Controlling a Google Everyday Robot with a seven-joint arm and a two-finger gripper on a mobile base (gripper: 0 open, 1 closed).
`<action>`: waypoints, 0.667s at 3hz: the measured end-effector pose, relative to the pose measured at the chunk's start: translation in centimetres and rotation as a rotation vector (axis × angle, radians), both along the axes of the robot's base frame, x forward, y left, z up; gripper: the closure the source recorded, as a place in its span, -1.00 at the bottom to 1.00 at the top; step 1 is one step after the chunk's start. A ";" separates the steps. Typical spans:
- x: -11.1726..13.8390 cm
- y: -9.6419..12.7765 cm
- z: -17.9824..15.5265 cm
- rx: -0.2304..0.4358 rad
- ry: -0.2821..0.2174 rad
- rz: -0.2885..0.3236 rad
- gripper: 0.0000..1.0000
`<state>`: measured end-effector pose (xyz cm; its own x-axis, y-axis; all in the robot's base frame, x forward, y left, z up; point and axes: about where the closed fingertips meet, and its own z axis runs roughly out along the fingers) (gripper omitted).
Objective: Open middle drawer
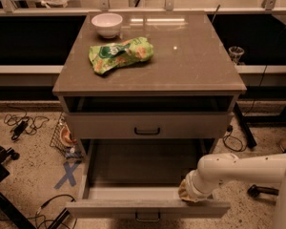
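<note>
The middle drawer (148, 208) is pulled far out of the grey-tan cabinet. Its inside is dark and looks empty, and its small black bar handle (148, 217) sits at the bottom edge of the view. My gripper (190, 194) is at the end of the white arm (238, 171), which comes in from the right. It rests at the right part of the drawer's front rim, and its tip is hidden behind the wrist. The taller-fronted drawer (147, 126) above is pushed in. The lowest drawer is hidden under the open one.
A white bowl (107, 24) and a green snack bag (120, 54) lie on the cabinet top (190, 56). Cables (21, 125), a blue tape cross (66, 174) and a wire basket (64, 137) are on the floor to the left. A dark stand (0, 194) is at the lower left.
</note>
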<state>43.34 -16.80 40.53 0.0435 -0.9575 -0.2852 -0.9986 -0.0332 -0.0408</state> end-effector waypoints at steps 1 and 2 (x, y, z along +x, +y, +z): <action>0.0 0.0 0.0 0.000 0.000 0.000 1.00; -4.4 0.4 -0.4 -0.010 0.086 0.032 1.00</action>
<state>38.91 -16.40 40.17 0.0494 -0.9588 -0.2799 -0.9969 -0.0647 0.0455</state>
